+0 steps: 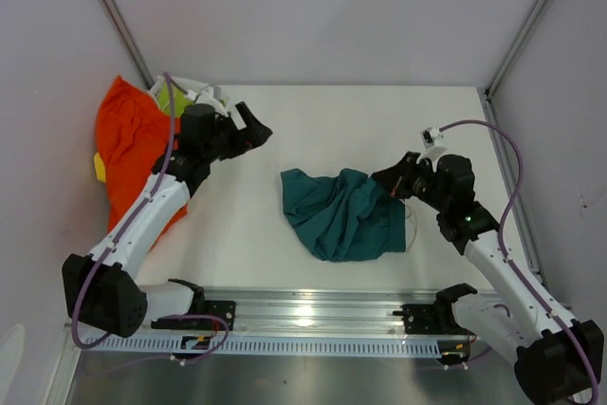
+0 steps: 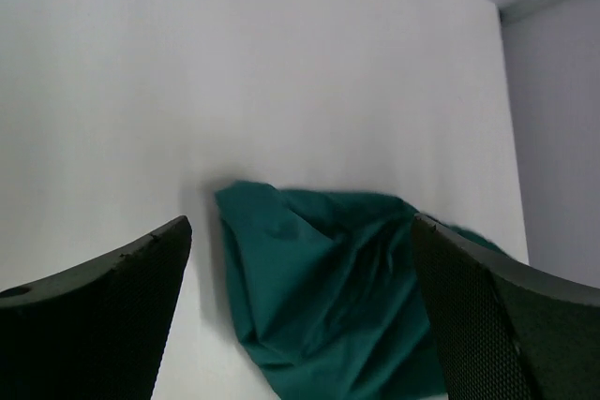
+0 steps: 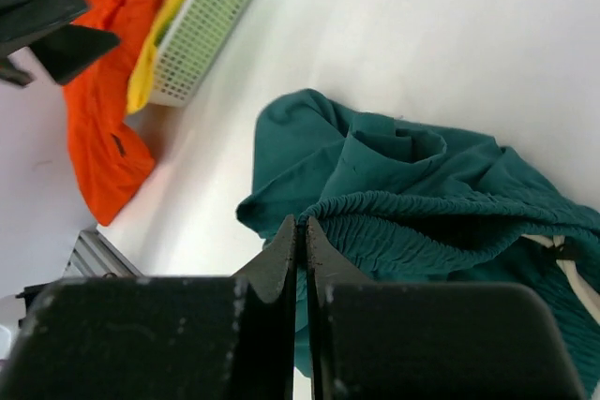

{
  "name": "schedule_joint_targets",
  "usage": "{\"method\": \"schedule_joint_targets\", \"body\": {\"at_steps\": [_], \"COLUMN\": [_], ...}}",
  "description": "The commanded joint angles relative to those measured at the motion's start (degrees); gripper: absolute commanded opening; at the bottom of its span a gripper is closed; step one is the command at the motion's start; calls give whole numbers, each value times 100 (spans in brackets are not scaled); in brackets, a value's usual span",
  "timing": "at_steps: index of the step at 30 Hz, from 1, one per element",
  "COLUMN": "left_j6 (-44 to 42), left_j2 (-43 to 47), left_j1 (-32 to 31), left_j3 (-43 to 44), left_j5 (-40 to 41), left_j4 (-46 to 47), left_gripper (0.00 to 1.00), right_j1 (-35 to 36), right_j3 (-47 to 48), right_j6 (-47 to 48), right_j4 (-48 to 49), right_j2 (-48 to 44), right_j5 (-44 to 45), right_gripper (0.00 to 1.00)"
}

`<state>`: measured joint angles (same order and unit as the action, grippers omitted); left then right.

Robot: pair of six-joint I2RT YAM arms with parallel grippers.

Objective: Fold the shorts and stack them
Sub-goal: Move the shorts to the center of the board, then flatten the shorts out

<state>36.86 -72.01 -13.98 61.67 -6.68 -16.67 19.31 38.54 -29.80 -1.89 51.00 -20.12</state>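
Pressed flat together, the two black fingers of the right gripper point(image 3: 302, 236) fill the bottom of the right wrist view. Their tips lie over the gathered waistband of the crumpled teal cloth shorts point(image 3: 403, 175) (whether a fold is caught between them I cannot tell). From above, that gripper point(image 1: 391, 180) meets the right edge of the teal shorts point(image 1: 340, 215). The shorts lie in a loose heap near the middle of the white table point(image 1: 379, 120), a little towards the arms' side. A white drawstring point(image 3: 579, 280) trails out of the heap on its right.

The left gripper point(image 1: 251, 130) hangs well apart from the heap, up and to its left, with its fingers spread wide. Its own camera looks between the two mesh-textured black fingers point(image 2: 103, 316) at the teal shorts point(image 2: 319, 288), which lie beyond them on bare tabletop.

At the far left corner of the table sits a white plastic lattice basket point(image 3: 211, 21). Bright orange shorts point(image 1: 128, 144) spill out of it and down along the table's left edge, behind the left arm. A yellow pair point(image 3: 155, 53) lies partly in the basket beside them, and a sliver of lime-green cloth point(image 1: 171, 101) shows at the basket's mouth.

Pale grey walls point(image 1: 332, 7) close the table on three sides, with metal struts in the corners. A silver aluminium rail point(image 1: 303, 315) carries both arm bases along the near edge.
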Motion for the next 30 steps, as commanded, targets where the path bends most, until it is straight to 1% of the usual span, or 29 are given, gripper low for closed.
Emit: {"method": "schedule_joint_targets", "body": {"at_steps": [1,2,3,6,8,10,13,15,16,18,20,22,26,30], "left_j6": [-556,-636,-767,-952,-1032,-1032,-892,-778,-760,-724,-759,-864,-1260,-1760], "left_j2": [354,458,520,583,469,171,-374,-681,-1022,-1367,-1840,-2097,-2125,-2150], "left_j1": [-903,-1062,-1333,-1703,-1810,-1907,-1995,-2100,-2144,-2319,-2451,-2688,-3136,-3409], "left_j3": [39,-40,-345,-778,-797,-692,-498,-245,-165,230,564,793,978,1101], "left_j5": [-133,-132,-158,-193,-176,-88,-132,-123,-115,-123,-141,-106,-1,-202], "left_j4": [224,330,626,1112,1253,1297,1394,1412,1420,1403,1333,1306,1499,1544], "left_gripper": [99,99,99,99,99,99,99,99,99,99,99,99,99,99], "right_j1": [-6,-32,-59,-217,-340,-498,-709,-788,-832,-833,-841,-841,-833,-841], "right_j3": [539,627,785,927,874,752,428,234,145,-127,-372,-479,-629,-795], "right_j6": [115,115,106,-42,-148,-341,-543,-649,-719,-790,-825,-843,-826,-817], "right_j4": [-619,-707,-916,-1330,-1480,-1831,-2201,-2359,-2386,-2439,-2430,-2526,-2641,-2615], "right_j2": [173,217,295,323,288,183,-54,-195,-327,-511,-774,-881,-864,-794], "right_j5": [280,411,482,763,816,1000,1544,1660,1695,1757,1809,1906,2012,2178], "right_gripper": [0,0,0,0,0,0,0,0,0,0,0,0,0,0]}}
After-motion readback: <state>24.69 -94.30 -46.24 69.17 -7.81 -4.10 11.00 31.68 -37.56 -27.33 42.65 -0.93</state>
